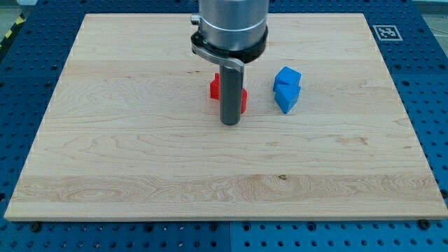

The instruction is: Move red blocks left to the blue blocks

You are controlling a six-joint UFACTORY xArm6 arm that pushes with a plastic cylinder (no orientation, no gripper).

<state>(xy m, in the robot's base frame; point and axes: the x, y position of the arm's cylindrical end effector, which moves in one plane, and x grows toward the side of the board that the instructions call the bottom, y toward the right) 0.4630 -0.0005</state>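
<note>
Two red blocks sit near the middle of the wooden board (140,161), mostly hidden behind my rod. One red block (215,87) peeks out at the rod's left, the other red block (243,100) at its right; their shapes cannot be made out. Two blue blocks stand to their right, touching each other: one blue block (288,77) above, the other blue block (285,99) just below it. My tip (230,123) rests on the board just below the red blocks, left of the blue ones.
The board lies on a blue perforated table (427,105). A black-and-white marker tag (386,32) sits at the board's top right corner. The arm's grey body (231,28) hangs over the top middle.
</note>
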